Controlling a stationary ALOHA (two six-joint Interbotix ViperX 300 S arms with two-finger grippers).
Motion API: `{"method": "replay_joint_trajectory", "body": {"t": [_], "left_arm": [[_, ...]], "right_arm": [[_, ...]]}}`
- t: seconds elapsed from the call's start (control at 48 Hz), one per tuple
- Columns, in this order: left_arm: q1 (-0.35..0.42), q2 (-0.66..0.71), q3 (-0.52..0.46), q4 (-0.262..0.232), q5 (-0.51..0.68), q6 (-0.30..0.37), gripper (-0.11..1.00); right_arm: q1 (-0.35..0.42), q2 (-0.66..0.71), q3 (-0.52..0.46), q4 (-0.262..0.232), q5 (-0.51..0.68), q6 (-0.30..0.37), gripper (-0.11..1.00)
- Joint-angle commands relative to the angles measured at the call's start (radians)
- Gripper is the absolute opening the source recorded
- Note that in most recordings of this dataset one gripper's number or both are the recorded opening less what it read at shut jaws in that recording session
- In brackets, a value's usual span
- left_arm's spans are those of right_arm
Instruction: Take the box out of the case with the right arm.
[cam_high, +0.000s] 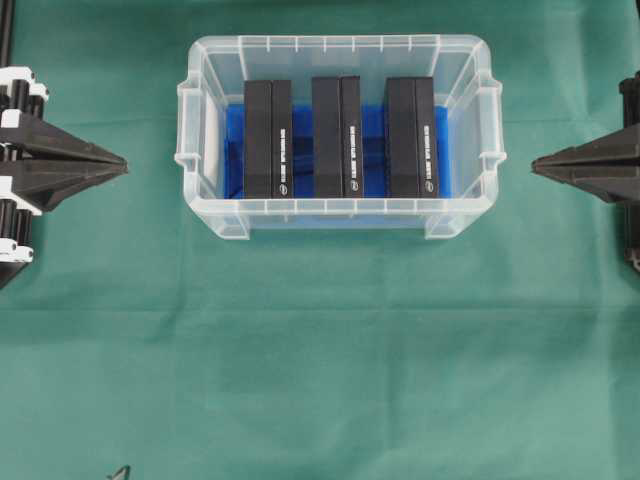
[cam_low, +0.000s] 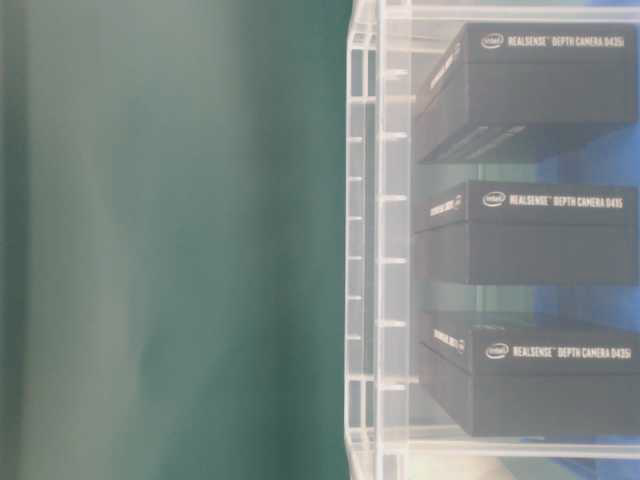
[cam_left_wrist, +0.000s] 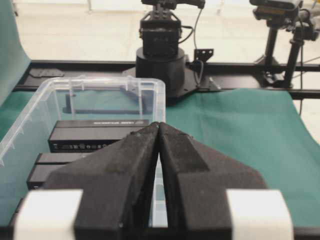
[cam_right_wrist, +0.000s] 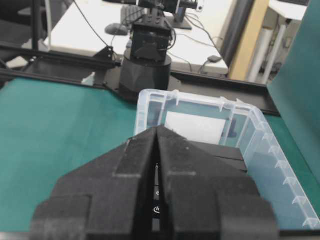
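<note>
Closest to the right wrist camera, the right gripper (cam_right_wrist: 157, 131) has its two black fingers pressed together at the tips, clenched on nothing. It points at the short end wall of the case (cam_high: 486, 150) from well outside it, which suits a rest pose before any reach; the task looks unstarted. Beyond that wall, inside the case, three black boxes stand on edge on the blue lining, side by side in a row along the case's length, with blue showing between them. Those gaps are probably what lets a finger slip down beside a box. Nearest the right gripper is the right-hand box (cam_high: 411, 137), then the middle box (cam_high: 336, 137), then the far box (cam_high: 268, 138); all three sit fully within the walls, none lifted. Past the case's opposite end wall, the left gripper (cam_high: 124, 167) mirrors the right one, fingers likewise closed together and empty, well clear of the case and out of the way.
</note>
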Motion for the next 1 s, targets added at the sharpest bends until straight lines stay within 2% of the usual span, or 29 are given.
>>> {"method": "replay_joint_trajectory", "body": {"t": [0.0, 0.271, 0.417, 0.542, 0.772, 0.98], "left_arm": [[-0.002, 0.009, -0.025, 0.029, 0.026, 0.002, 0.02], [-0.002, 0.006, -0.046, 0.028, 0.072, -0.005, 0.02], [-0.008, -0.005, -0.106, 0.028, 0.123, -0.020, 0.02], [-0.011, -0.008, -0.219, 0.028, 0.238, -0.023, 0.02], [-0.011, 0.006, -0.414, 0.028, 0.509, -0.020, 0.02], [-0.011, 0.006, -0.456, 0.029, 0.612, -0.020, 0.02]], "right_arm": [[-0.008, 0.006, -0.017, 0.005, -0.005, 0.008, 0.01], [-0.008, 0.014, -0.091, 0.006, 0.147, 0.028, 0.01], [-0.008, 0.014, -0.186, 0.005, 0.215, 0.029, 0.01], [-0.008, 0.026, -0.318, 0.006, 0.305, 0.035, 0.01], [-0.006, 0.091, -0.515, 0.005, 0.492, 0.100, 0.01], [-0.006, 0.112, -0.552, 0.005, 0.600, 0.112, 0.01]]}}
